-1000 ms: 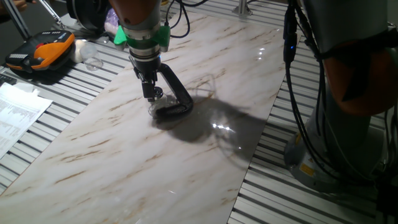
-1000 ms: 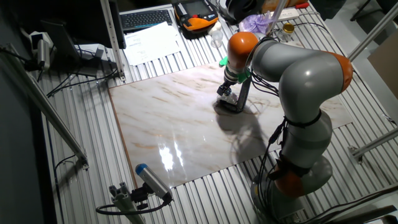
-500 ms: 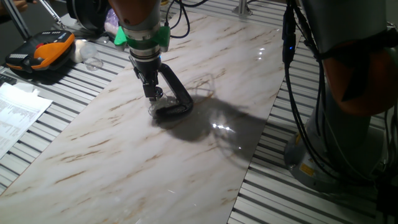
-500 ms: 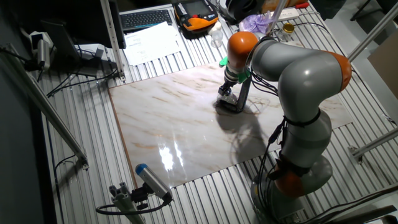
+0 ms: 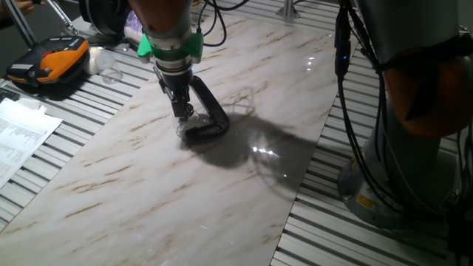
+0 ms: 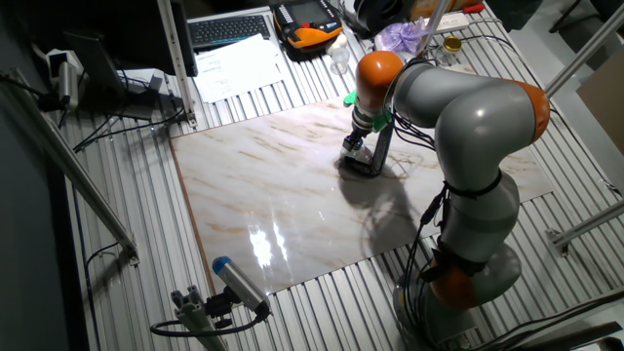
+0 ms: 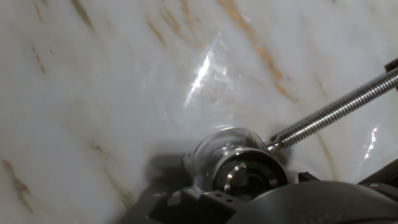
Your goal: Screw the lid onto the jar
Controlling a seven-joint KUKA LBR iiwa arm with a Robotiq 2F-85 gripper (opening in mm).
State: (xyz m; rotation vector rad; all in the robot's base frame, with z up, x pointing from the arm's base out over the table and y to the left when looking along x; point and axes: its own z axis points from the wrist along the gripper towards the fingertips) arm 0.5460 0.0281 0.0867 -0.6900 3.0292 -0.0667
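Note:
The jar [image 5: 182, 128] is small clear glass and stands on the marble board, held by the black C-clamp [image 5: 209, 118]. In the hand view the jar [image 7: 217, 146] shows with the clamp's threaded screw [image 7: 333, 112] pressing its right side. The silvery lid [image 7: 249, 176] sits on the jar's mouth. My gripper [image 5: 181, 113] points straight down over the jar with its narrow fingers partly closed around the lid. It also shows in the other fixed view [image 6: 353, 144]. In the hand view the fingertips are mostly hidden at the lower edge.
The marble board [image 5: 148, 192] lies on a slatted metal table. An orange-and-black case [image 5: 48, 65], papers [image 5: 18, 133] and a clear glass vessel [image 5: 111, 74] lie off the board's left side. The arm's base [image 6: 468, 263] stands at the board's near right.
The hand has turned slightly about its own axis over the jar. The jar and clamp have not moved.

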